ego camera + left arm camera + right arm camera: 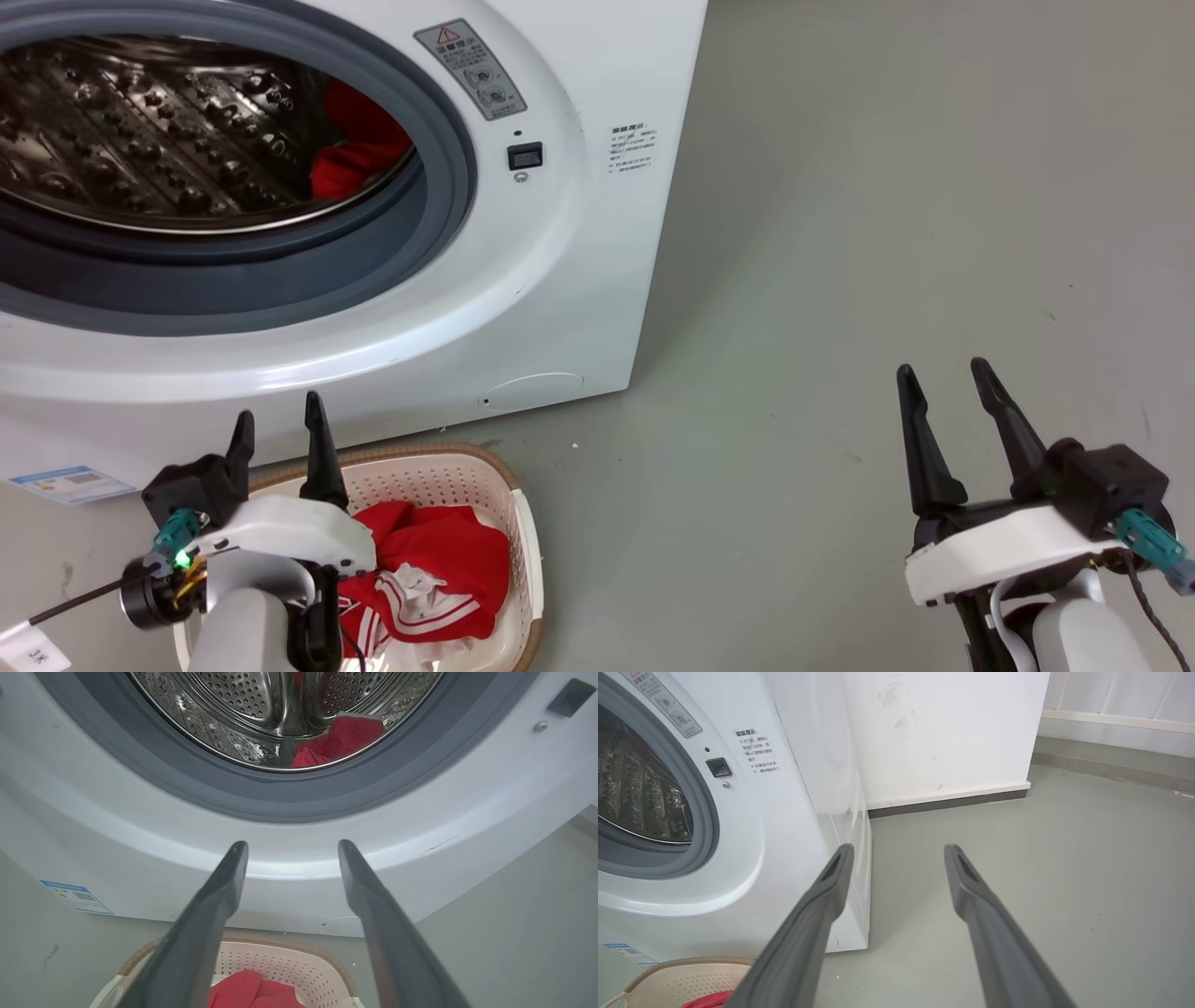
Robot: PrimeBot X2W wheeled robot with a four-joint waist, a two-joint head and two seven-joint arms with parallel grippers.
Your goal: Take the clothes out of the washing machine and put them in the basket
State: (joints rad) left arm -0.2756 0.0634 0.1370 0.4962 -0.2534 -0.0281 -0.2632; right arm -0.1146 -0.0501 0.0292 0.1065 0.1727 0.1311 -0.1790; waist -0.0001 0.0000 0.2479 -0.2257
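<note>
Smooth grey floor (840,280), white wall (948,728) beside the washing machine (579,280) | drum (140,121) cut off at the top, basket (439,471) partly behind the left arm | red garment (359,154) in the drum's front right; red clothes (448,560) with white trim in the basket below the porthole | left gripper (278,415) above the basket, fingers apart, empty | right gripper (943,371) over bare floor, fingers apart, empty
</note>
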